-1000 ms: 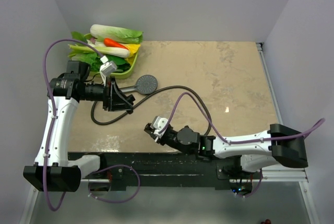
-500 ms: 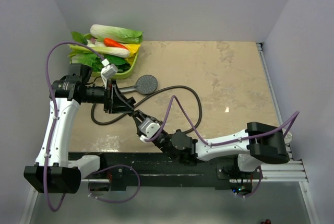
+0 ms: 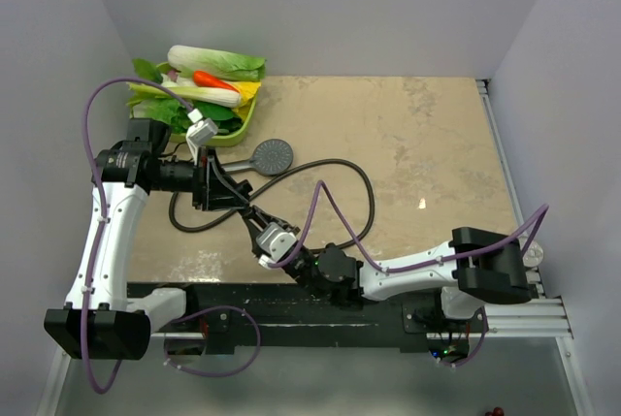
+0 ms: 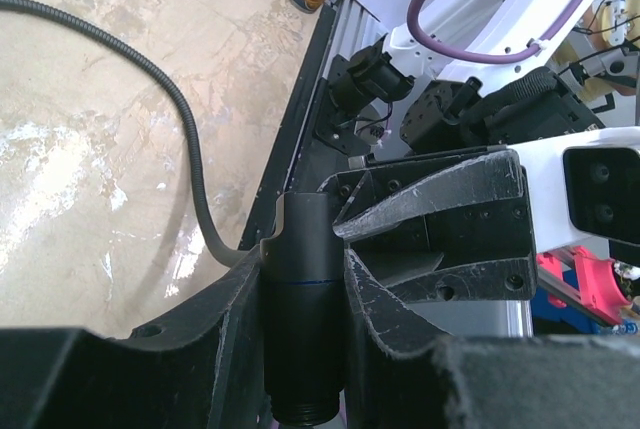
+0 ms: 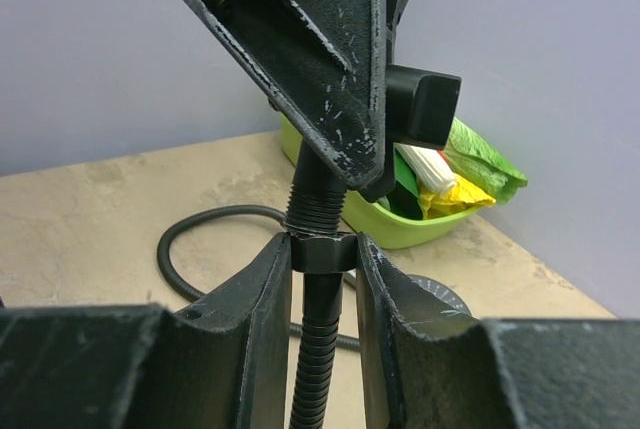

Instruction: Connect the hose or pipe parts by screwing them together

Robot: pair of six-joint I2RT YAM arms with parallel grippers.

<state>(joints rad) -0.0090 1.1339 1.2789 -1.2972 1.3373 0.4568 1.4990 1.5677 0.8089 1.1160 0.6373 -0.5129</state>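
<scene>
Right wrist view: the right gripper (image 5: 322,261) was seen closed on the hose nut (image 5: 322,249). Its two fingers (image 5: 262,319) were pressed against the nut from both sides, so only that narrow gap was kept between them. The ribbed hose (image 5: 318,359) was hung straight down from the nut, between the fingers. Directly above the nut, and touching it, a black pipe piece was found with its threaded end pointed downward. Whether any thread was already taken by the nut could not be told. The upper part of the piece was hidden there by the left gripper (image 5: 335,144).

In the left wrist view the left gripper (image 4: 303,279) was shown closed around the black pipe piece, a dark smooth cylinder gripped on both sides.

In the top view both grippers were brought together over the left front part of the table (image 3: 437,144). The round shower head (image 3: 275,154) was placed just beyond the left gripper. Near it, at the far left corner, the green tray (image 3: 245,127) with vegetables (image 3: 215,62) was stood. The rest of the hose was laid on the table in loops, one to the left and one wider to the right.
</scene>
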